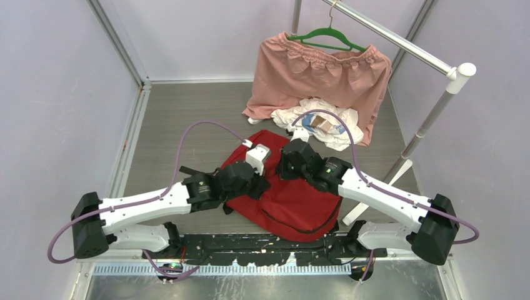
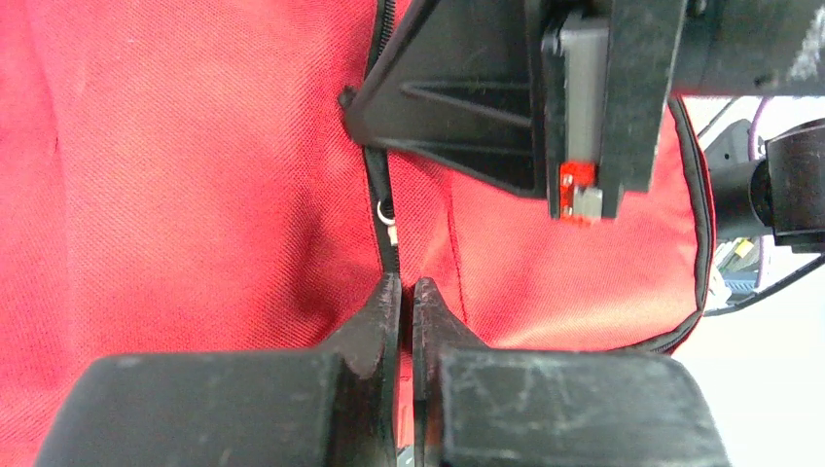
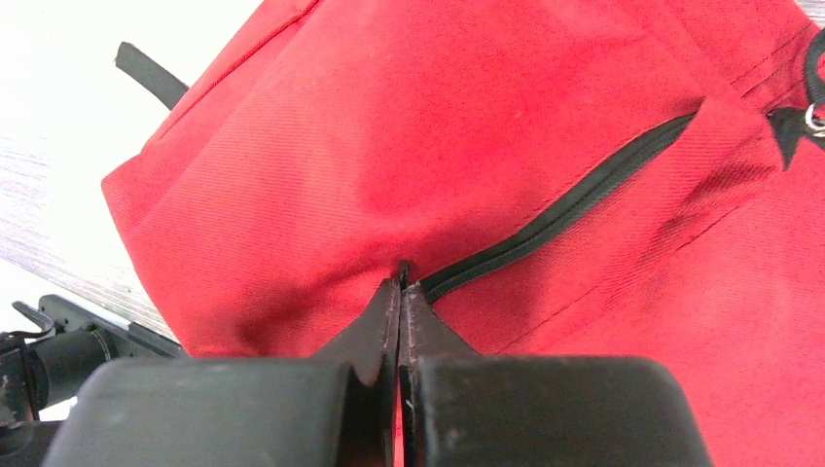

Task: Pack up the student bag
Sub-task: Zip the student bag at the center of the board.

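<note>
The student bag [image 1: 294, 203], dark red with black zipper trim, lies flat on the table in front of the arm bases. Both grippers are down on its upper left part, close together. My left gripper [image 1: 261, 180] is shut, and its tips [image 2: 407, 292] pinch the red fabric right at the black zipper line [image 2: 381, 185]. My right gripper [image 1: 284, 167] is shut, and its tips [image 3: 401, 284] pinch the end of the black zipper [image 3: 564, 214]. The right gripper's body [image 2: 545, 97] fills the top of the left wrist view. The bag's inside is hidden.
A pale pink garment [image 1: 319, 72] hangs on a green hanger [image 1: 328, 37] from a metal rail [image 1: 400, 40] at the back. A white printed cloth [image 1: 325, 122] lies behind the bag. The rail's slanted post [image 1: 425, 125] stands at the right. A black strap [image 1: 190, 170] trails left.
</note>
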Controlling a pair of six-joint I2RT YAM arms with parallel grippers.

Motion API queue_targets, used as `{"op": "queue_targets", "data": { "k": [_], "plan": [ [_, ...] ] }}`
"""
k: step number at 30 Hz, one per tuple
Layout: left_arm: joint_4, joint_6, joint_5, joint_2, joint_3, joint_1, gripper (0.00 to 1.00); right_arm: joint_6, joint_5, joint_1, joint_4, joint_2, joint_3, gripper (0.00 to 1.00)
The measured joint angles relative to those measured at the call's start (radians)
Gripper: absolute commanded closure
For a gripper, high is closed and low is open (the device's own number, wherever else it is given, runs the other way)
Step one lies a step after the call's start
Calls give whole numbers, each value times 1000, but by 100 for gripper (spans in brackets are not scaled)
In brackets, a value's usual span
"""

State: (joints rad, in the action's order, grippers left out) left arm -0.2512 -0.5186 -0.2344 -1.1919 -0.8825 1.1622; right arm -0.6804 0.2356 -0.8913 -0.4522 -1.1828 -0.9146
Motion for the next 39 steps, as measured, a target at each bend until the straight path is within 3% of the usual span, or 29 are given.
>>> {"op": "queue_targets", "data": {
  "k": [17,39],
  "plan": [
    [-216,-27,-38,254,77,0,100,2,105,0,-29,25,15,99],
    [-349,-73,-108,401,122,1,100,1,107,51,-42,63,61,99]
  ]
}}
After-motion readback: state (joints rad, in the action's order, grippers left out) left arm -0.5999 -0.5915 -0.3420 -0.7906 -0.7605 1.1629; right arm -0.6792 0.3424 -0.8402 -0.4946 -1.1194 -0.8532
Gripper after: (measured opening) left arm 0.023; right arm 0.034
